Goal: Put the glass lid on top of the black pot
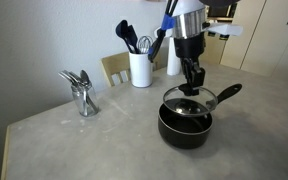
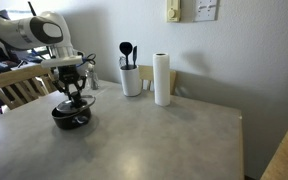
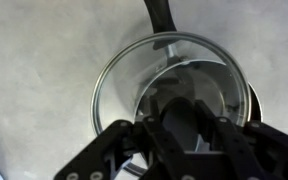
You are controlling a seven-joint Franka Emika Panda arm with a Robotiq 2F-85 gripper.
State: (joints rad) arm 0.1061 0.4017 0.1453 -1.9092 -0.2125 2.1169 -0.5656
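Note:
The black pot (image 1: 184, 130) stands on the grey table, its long handle (image 1: 228, 93) pointing away to the right. It also shows in the other exterior view (image 2: 71, 117). My gripper (image 1: 190, 88) is shut on the dark knob of the glass lid (image 1: 206, 99) and holds it just above the pot's rim, off-centre. In the wrist view the lid's metal rim (image 3: 109, 70) partly overlaps the pot below, with the pot handle (image 3: 162, 15) at the top. The knob shows between my fingers (image 3: 184, 125).
A white utensil holder (image 1: 140, 68) with black utensils stands at the back, also in the other exterior view (image 2: 130, 80), beside a paper towel roll (image 2: 162, 80). A shiny metal object (image 1: 81, 92) sits at the left. Wooden chairs (image 2: 14, 85) stand past the table edge.

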